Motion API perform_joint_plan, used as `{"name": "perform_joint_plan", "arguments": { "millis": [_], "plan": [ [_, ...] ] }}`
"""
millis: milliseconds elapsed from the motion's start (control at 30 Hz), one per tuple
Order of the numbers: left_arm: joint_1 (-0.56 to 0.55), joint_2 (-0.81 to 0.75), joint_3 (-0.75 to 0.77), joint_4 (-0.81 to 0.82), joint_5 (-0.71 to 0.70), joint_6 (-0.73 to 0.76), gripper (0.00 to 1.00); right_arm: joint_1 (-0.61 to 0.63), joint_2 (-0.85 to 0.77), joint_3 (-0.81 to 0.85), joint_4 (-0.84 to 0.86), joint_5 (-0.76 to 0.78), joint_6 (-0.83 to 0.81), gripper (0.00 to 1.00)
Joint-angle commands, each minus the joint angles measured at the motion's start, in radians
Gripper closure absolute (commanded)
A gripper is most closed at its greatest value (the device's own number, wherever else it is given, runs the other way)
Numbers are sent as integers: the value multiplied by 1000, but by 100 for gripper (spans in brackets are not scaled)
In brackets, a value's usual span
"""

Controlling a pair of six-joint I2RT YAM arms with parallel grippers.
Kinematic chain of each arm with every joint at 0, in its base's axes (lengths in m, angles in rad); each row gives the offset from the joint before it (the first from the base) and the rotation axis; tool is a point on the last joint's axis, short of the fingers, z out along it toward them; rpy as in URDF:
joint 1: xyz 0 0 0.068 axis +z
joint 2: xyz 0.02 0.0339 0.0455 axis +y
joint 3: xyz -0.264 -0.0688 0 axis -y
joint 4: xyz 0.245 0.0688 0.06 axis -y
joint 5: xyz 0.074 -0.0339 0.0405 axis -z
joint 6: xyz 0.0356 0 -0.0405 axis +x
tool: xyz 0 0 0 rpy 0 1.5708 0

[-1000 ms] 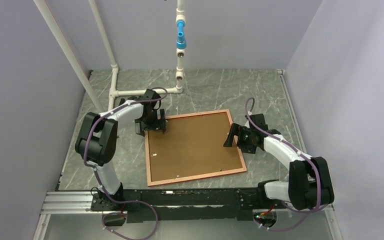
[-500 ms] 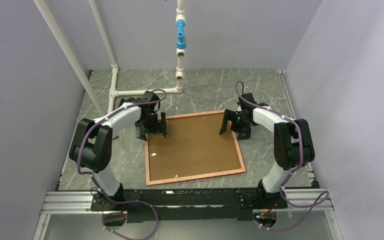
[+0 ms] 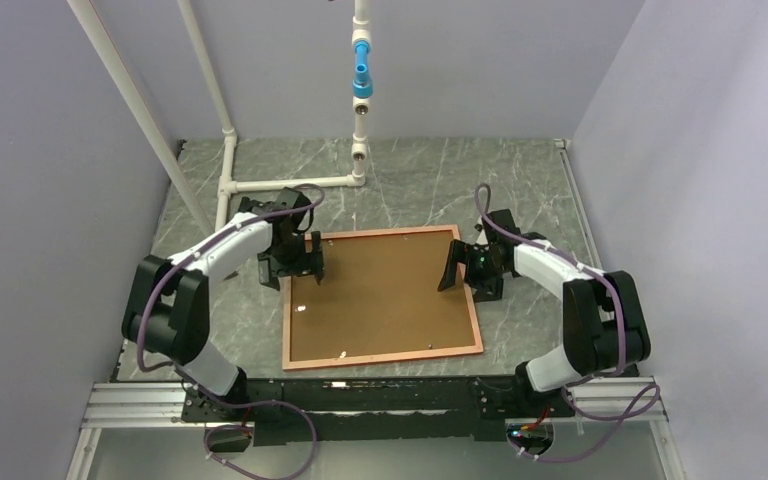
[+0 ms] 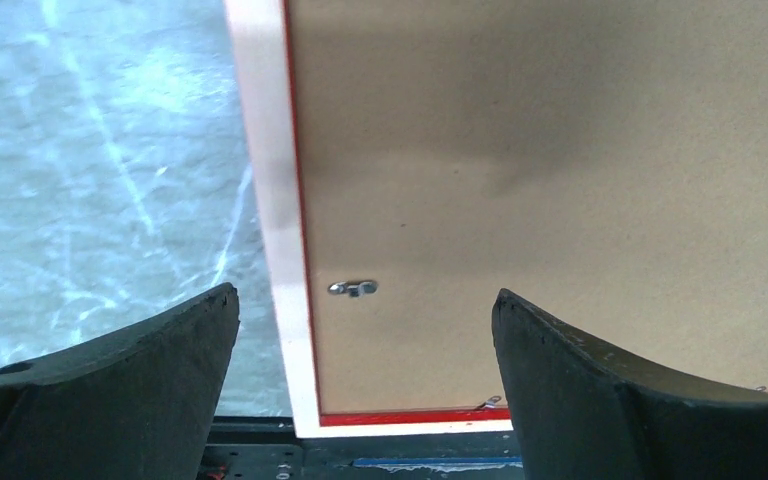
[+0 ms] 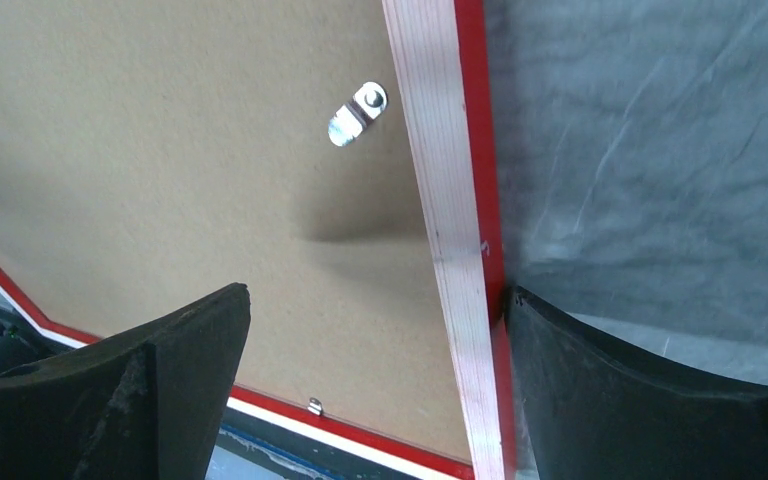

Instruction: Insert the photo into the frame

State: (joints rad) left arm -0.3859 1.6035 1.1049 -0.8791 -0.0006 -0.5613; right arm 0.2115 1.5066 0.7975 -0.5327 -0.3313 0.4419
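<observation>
The frame (image 3: pixel 381 357) lies face down on the marble table, pale wood border up, with the brown backing board (image 3: pixel 380 295) set inside it. The photo is hidden. My left gripper (image 3: pixel 290 270) is open and straddles the frame's left border (image 4: pixel 265 180) near the far left corner, with a metal clip (image 4: pixel 352 288) between its fingers. My right gripper (image 3: pixel 465 272) is open and straddles the right border (image 5: pixel 440 150). Its outer finger (image 5: pixel 600 380) touches the frame's red outer edge. Another clip (image 5: pixel 357 112) shows on the board (image 5: pixel 160 130).
White pipes (image 3: pixel 290 184) with a blue fitting (image 3: pixel 362 78) stand at the back left and centre. A black and silver rail (image 3: pixel 360 395) runs along the near edge. Grey walls close both sides.
The right gripper turned a little over the frame's right border. The frame shifted left and turned a little. The left gripper moved left and nearer with it.
</observation>
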Motion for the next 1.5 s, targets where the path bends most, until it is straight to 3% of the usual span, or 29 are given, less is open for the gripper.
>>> {"name": "perform_joint_plan", "arguments": {
  "millis": [0,233,567,933,1167,1233,1367,1467],
  "plan": [
    [-4,-92,-6,-70,-107,13,1,15,-50,-52,-60,9,39,0],
    [-2,-125,-15,-98,-152,23,1,10,14,91,-139,147,-5,0],
    [-3,-66,-148,87,22,-14,6,22,185,239,-111,198,-5,4],
    [-4,-36,-170,115,23,9,9,61,251,242,-74,292,67,33],
    [-4,-31,-193,135,36,10,10,62,270,232,-87,328,52,44],
    [-3,-29,-194,135,34,10,10,63,264,234,-91,321,44,42],
    [-4,-23,-190,137,34,14,11,61,235,250,-88,277,51,20],
    [-4,-21,-189,139,35,14,11,58,253,282,-91,261,60,15]
  ]
}}
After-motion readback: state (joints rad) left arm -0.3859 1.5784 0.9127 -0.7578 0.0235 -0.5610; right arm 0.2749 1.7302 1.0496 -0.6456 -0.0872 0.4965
